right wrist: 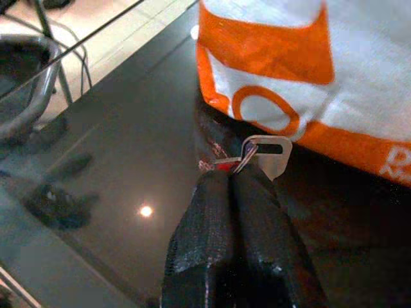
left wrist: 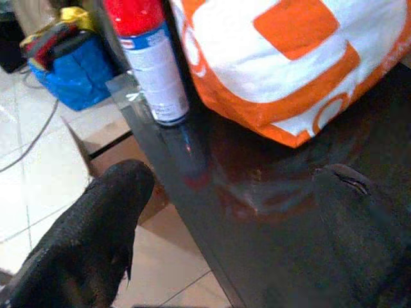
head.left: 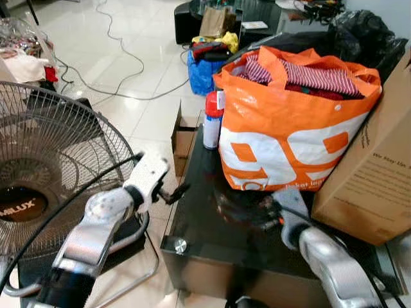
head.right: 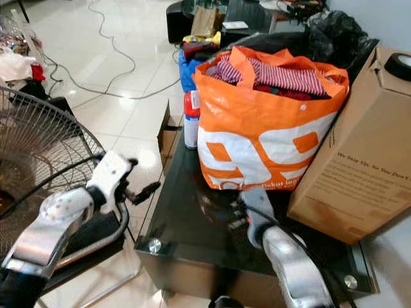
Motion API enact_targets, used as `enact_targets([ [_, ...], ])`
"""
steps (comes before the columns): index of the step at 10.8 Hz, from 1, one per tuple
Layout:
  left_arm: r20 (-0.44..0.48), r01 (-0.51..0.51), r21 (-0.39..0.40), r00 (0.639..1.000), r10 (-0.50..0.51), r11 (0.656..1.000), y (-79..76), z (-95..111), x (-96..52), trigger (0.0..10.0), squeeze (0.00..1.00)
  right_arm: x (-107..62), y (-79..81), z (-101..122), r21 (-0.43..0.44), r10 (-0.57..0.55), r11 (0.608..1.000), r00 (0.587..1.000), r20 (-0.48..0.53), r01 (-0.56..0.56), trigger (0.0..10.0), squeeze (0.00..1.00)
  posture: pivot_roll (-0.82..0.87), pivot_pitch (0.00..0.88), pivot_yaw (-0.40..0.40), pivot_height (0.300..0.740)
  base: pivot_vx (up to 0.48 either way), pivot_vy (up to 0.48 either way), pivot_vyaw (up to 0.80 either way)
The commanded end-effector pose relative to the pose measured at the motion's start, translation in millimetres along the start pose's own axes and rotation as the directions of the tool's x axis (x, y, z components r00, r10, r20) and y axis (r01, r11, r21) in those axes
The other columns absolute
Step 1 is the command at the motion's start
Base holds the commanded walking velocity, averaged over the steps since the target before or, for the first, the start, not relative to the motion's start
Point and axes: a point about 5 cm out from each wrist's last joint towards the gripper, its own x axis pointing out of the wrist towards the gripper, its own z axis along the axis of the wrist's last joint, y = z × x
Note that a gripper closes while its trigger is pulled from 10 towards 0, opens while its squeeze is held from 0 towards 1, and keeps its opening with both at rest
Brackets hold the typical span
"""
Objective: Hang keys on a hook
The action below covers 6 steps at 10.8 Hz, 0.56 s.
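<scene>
My right gripper (right wrist: pixel 234 173) is shut on a bunch of keys (right wrist: pixel 263 153): a silver key and a bit of red stick out past the fingertips. It hovers low over the black glass table (head.left: pixel 205 224), just in front of the orange shopping bag (head.left: pixel 289 122). In the head views the right gripper (head.left: pixel 273 210) is near the table's middle. My left gripper (head.left: pixel 176 191) is at the table's left edge. Its fingers (left wrist: pixel 96 237) are spread wide, open, with nothing between them.
On the table stand a red-capped spray can (head.left: pixel 212 119), the orange bag full of clothes and a tall cardboard box (head.left: pixel 372 173) at the right. A standing fan (head.left: pixel 45 173) is close on the left. A small open carton (head.left: pixel 183 138), a blue bag (head.left: pixel 200 70) and cables lie on the tiled floor.
</scene>
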Motion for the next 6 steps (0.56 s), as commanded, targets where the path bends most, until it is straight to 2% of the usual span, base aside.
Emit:
enact_targets([
  [1,-0.024,0.02,0.021,1.0,-0.02,1.0,-0.6,-3.4,0.2,10.0,0.0,-0.1,-4.5,-2.9,-0.073,-0.019,0.997,0.999,-0.031,0.017,0.0,0.0,-0.04,0.0,-0.008,0.74,0.0,0.0,0.0],
  [2,-0.038,0.035,0.025,0.999,-0.034,0.999,0.7,-6.3,1.2,10.0,0.0,2.2,-10.0,-2.5,-0.243,-0.065,0.969,0.995,-0.081,0.044,0.0,0.0,-0.03,0.0,-0.013,0.74,0.0,0.0,0.0],
  [3,-0.04,0.035,0.027,0.999,-0.034,0.999,1.5,-6.8,2.1,10.0,0.0,3.6,-0.9,7.9,0.128,0.019,0.992,1.0,0.024,-0.022,0.0,0.0,-0.04,0.0,-0.012,0.74,0.0,0.0,0.0],
  [4,-0.042,0.037,0.031,0.998,-0.036,0.999,2.5,-6.9,3.3,10.0,0.0,2.7,-13.9,-2.9,-0.245,-0.077,0.968,0.992,-0.098,0.051,0.0,0.0,-0.04,0.0,-0.01,0.74,0.0,0.0,0.0],
  [5,-0.043,0.048,0.037,0.998,-0.047,0.998,2.5,-7.4,5.3,10.0,0.0,6.1,-6.2,11.8,0.23,-0.021,0.973,0.998,0.052,0.009,0.0,0.0,-0.04,0.0,-0.006,0.74,0.0,0.0,0.0],
  [6,-0.04,0.063,0.038,0.997,-0.061,0.997,1.7,-7.9,5.8,10.0,0.0,3.2,-15.6,8.0,0.015,-0.106,0.994,0.994,0.005,0.106,0.0,0.0,-0.04,0.0,-0.011,0.74,0.0,0.0,0.0],
])
